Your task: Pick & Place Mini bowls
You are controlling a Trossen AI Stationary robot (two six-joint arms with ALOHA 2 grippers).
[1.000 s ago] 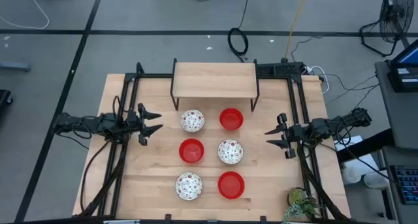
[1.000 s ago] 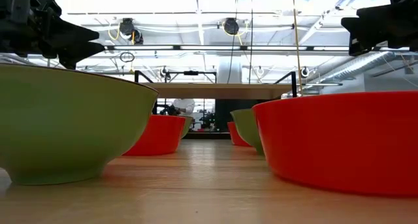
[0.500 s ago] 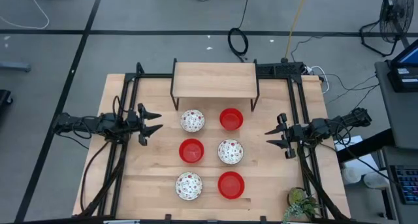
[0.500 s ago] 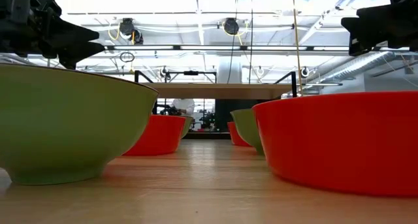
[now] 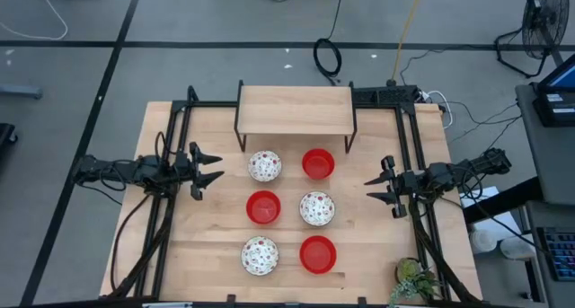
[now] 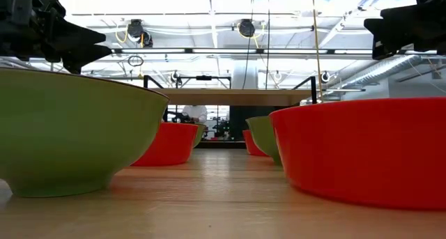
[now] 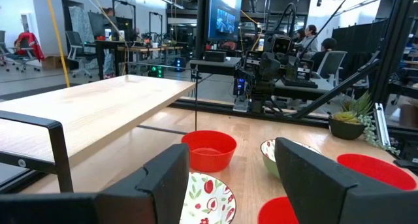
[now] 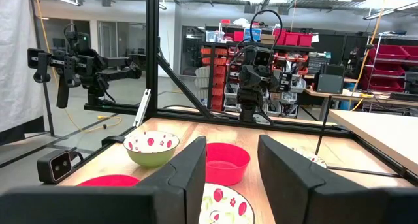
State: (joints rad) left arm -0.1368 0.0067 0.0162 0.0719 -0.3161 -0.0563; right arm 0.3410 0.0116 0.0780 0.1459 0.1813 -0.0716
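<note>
Three red mini bowls [image 5: 317, 163] [image 5: 263, 206] [image 5: 317, 254] and three white red-patterned ones [image 5: 264, 166] [image 5: 316, 208] [image 5: 259, 256] stand on their bases in two columns mid-table. The patterned ones are green outside [image 6: 70, 127]. My left gripper [image 5: 219, 166] hovers open, pointing level, to the left of the far bowls. My right gripper [image 5: 368, 189] hovers open to the right of the middle row. Neither has anything between its fingers. The left wrist view shows a red bowl [image 7: 209, 149] ahead; the right wrist view shows a red bowl [image 8: 225, 162].
A low wooden shelf on black legs [image 5: 295, 110] stands at the table's far edge behind the bowls. Black frame rails [image 5: 171, 191] [image 5: 415, 164] run along both sides under the arms. A small potted plant [image 5: 413, 279] sits at the near right corner.
</note>
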